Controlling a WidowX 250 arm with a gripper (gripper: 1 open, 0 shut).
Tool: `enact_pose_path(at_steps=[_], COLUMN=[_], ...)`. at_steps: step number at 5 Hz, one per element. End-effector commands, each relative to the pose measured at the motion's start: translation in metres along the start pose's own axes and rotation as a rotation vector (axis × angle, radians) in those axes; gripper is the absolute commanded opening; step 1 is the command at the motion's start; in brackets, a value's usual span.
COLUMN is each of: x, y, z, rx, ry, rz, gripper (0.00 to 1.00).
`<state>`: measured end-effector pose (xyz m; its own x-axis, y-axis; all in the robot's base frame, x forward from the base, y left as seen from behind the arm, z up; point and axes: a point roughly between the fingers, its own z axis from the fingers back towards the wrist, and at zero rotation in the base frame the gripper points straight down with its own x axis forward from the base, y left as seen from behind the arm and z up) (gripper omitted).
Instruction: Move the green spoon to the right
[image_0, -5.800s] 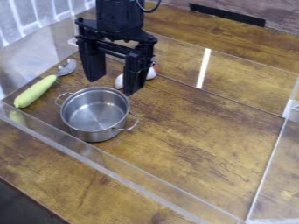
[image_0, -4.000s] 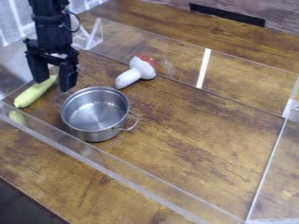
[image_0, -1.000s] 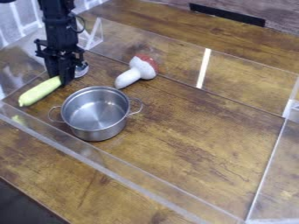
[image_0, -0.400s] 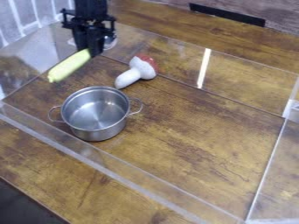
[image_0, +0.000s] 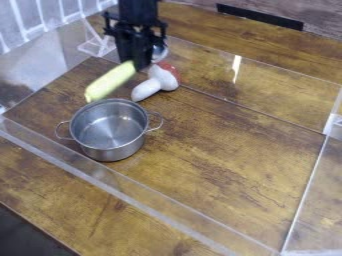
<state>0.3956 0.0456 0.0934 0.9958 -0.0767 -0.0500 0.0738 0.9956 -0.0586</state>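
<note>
My gripper (image_0: 135, 50) is closed on the green spoon (image_0: 110, 82), now lifted off the wood and farther right than when I first clamped it. Its handle slants down toward the pot (image_0: 110, 130), just above the rim in my view, beside the white mushroom-shaped thing (image_0: 156, 84). Beyond them, bare tabletop (image_0: 227, 150) opens to my view's right, bounded by the clear wall (image_0: 311, 190).

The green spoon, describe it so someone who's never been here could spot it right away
Find the silver pot on the wooden table. Just above it in the picture, under the black gripper, hangs the spoon. Its thick yellow-green handle sets it apart from the white, red-capped mushroom shape.
</note>
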Motion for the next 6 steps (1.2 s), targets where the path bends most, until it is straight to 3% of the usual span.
enact_pose_path(at_steps=[1, 2, 3, 4, 5, 6], x=[0.001, 0.0, -0.008, -0.012, -0.001, 0.011], y=[-0.047, -0.074, -0.094, -0.107, -0.11, -0.107], z=[0.046, 0.044, 0.026, -0.005, -0.033, -0.048], rx=[0.016, 0.012, -0.002, -0.02, -0.045, -0.058], ry=[-0.136, -0.147, -0.14, -0.128, -0.123, -0.105], rz=[-0.059, -0.094, -0.116, -0.119, -0.141, -0.158], gripper=[0.0, 0.0, 0.0, 0.0, 0.0, 0.0])
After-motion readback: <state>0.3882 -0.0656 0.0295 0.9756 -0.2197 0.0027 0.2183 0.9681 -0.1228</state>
